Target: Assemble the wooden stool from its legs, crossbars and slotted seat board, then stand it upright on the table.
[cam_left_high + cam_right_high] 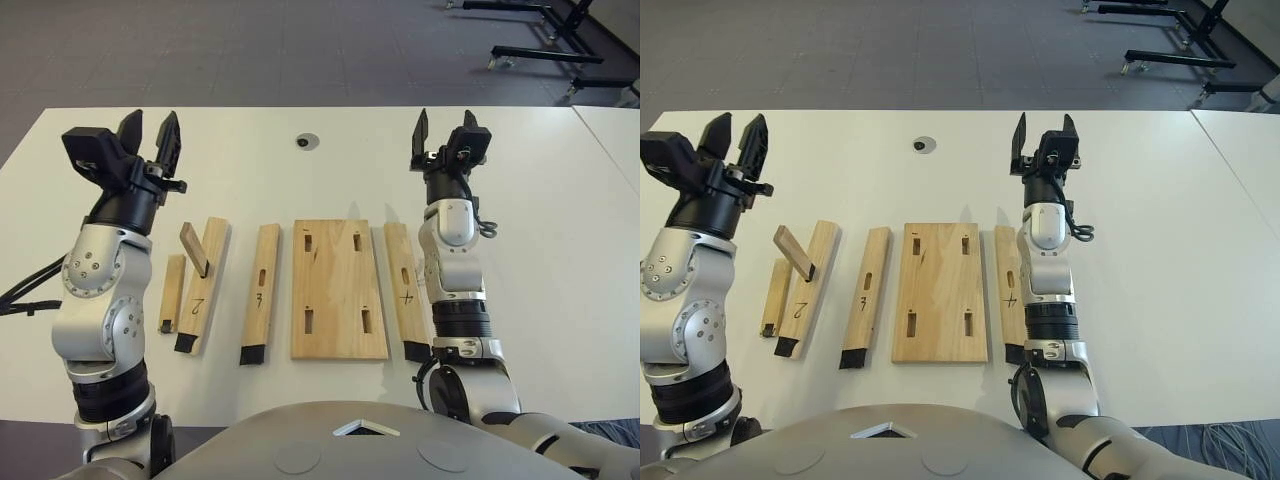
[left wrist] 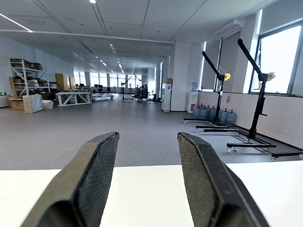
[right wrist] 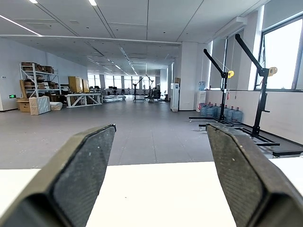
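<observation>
The slotted seat board point(image 1: 338, 288) lies flat in the middle of the white table point(image 1: 560, 260). Left of it lie a leg marked 3 point(image 1: 260, 293), a leg marked 2 point(image 1: 203, 285) with a short crossbar point(image 1: 194, 249) standing up from it, and another short crossbar point(image 1: 172, 292). A further leg point(image 1: 403, 288) lies right of the board, partly behind my right arm. My left gripper point(image 1: 150, 135) is held up open above the table's left side, nothing between its fingers point(image 2: 90, 182). My right gripper point(image 1: 446, 131) stands raised and open behind the right leg, also holding nothing.
A small round grommet point(image 1: 304, 141) sits in the table near its far edge. Black wheeled stands point(image 1: 545, 40) are on the floor beyond the far right corner. A second table point(image 1: 618, 135) adjoins on the right.
</observation>
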Tool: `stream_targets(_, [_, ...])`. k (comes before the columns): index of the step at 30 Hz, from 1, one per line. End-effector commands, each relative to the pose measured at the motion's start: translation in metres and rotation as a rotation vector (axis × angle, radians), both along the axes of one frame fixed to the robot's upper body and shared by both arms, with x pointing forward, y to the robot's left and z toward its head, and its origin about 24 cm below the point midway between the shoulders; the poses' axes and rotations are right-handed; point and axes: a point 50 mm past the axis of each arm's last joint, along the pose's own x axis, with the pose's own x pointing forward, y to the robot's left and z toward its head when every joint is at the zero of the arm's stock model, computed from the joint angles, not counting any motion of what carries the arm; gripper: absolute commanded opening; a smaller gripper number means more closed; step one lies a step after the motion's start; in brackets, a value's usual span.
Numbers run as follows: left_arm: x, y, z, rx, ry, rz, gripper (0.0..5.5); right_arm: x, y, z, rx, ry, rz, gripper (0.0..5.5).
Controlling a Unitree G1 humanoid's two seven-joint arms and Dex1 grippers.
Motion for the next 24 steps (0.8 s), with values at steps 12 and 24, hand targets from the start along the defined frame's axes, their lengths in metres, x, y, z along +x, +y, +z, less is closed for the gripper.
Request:
stream_targets(12, [-0.069,0.048,-0.107,0.214,0.567,0.142,2.27,-0.016,-0.007,-0.012,-0.008,0.043,-0.025,3.54])
stream_targets(24, [-0.104,0.027,-0.097,0.13,0.553,-0.051,3.32,-0.031,-0.011,-0.018,-0.032,0.085,-0.047,3.54])
